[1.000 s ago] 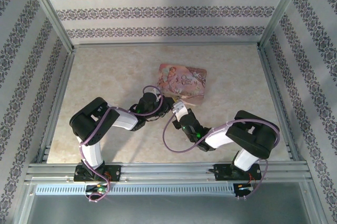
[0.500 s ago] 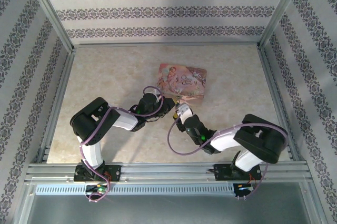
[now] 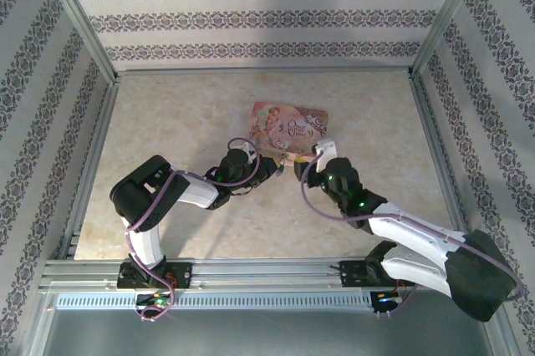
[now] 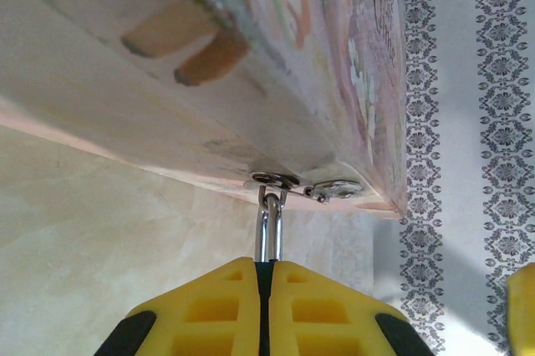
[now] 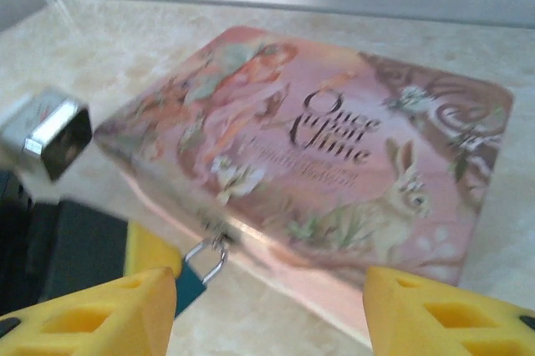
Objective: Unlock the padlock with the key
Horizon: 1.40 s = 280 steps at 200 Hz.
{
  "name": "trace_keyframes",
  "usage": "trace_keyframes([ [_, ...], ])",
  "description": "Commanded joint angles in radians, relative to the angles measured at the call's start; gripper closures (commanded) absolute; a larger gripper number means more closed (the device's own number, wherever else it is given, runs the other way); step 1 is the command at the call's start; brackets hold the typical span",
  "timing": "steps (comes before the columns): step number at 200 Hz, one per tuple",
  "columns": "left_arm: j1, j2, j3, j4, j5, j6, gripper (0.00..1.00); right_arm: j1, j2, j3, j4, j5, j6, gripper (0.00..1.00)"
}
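The left claw [image 4: 266,268] is clamped on the padlock [image 5: 191,287] hanging from the hasp [image 4: 276,180] of the pink box [image 5: 351,155], while the right claw [image 5: 269,293] gapes apart, seemingly keyless, so a tug could drag the box askew.

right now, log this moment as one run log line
left hand: shut on padlock | padlock: shackle through clasp of pink printed box | right hand: open, empty, facing box front

padlock [image 5: 191,287] | teal body, silver shackle | shackle looped through hasp of pink box [image 5: 334,147] | body pinched in left hand [image 4: 266,268]
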Motion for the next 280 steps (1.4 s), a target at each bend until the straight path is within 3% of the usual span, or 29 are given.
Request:
trace_keyframes([
  [1,-0.026,-0.015,0.007,-0.13,-0.001,0.045,0.93,-0.085,-0.007,0.112,-0.231,-0.189,0.105,0.37],
  [23,-0.032,-0.019,0.028,-0.191,-0.006,0.07,0.93,-0.158,0.073,0.222,-0.334,-0.275,0.12,0.35],
  [44,-0.042,-0.031,0.057,-0.282,-0.023,0.12,0.93,-0.188,0.179,0.318,-0.42,-0.268,0.123,0.35],
  [78,-0.06,-0.043,0.121,-0.434,-0.06,0.216,0.93,-0.198,0.326,0.425,-0.434,-0.245,0.122,0.35],
  [136,-0.087,-0.011,0.193,-0.534,-0.074,0.285,0.93,-0.196,0.524,0.565,-0.53,-0.268,0.132,0.36],
  [177,-0.09,0.0,0.205,-0.523,-0.051,0.296,0.84,-0.197,0.571,0.564,-0.548,-0.284,0.156,0.41],
  [235,-0.109,0.025,0.26,-0.53,0.002,0.326,0.81,-0.197,0.578,0.558,-0.547,-0.27,0.155,0.4],
  [280,-0.109,-0.044,0.218,-0.521,-0.043,0.348,0.77,-0.196,0.566,0.551,-0.519,-0.287,0.135,0.4],
])
